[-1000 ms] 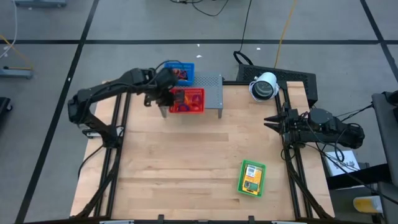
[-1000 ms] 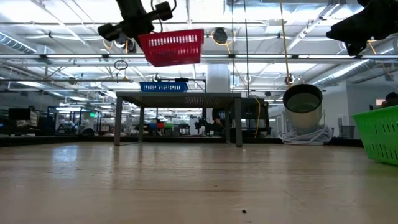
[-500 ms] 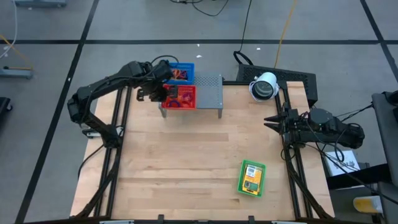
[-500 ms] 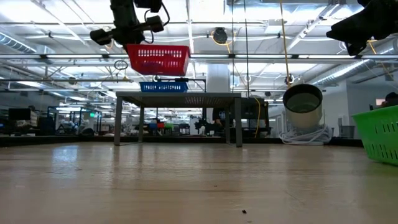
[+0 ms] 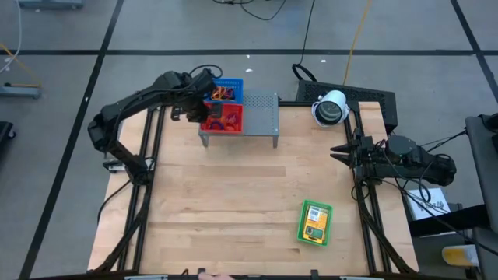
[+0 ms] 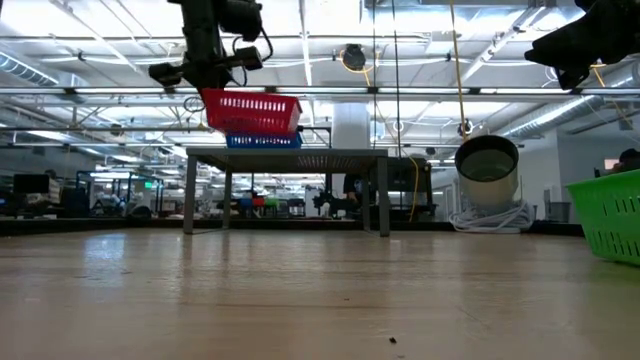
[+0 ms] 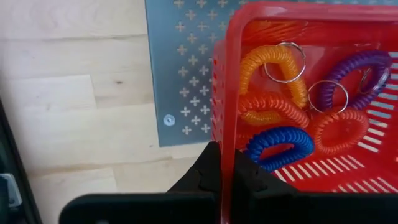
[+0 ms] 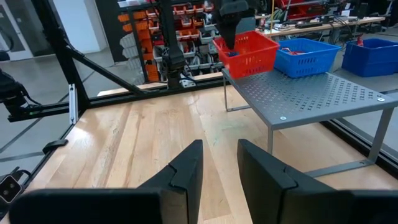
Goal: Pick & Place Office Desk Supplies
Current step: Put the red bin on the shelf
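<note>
The left gripper (image 7: 225,180), clamped on the rim of the red basket (image 5: 222,119), holds it and its coiled bands (image 7: 273,65) just over the grey shelf (image 5: 261,117), not yet set down. The right gripper (image 8: 219,163) waits, fingers apart, at the table's right edge.

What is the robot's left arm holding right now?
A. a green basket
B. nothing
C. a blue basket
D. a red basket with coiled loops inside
D: the left gripper pinches the rim of the red basket, above the grey shelf, with coiled loops inside.
</note>
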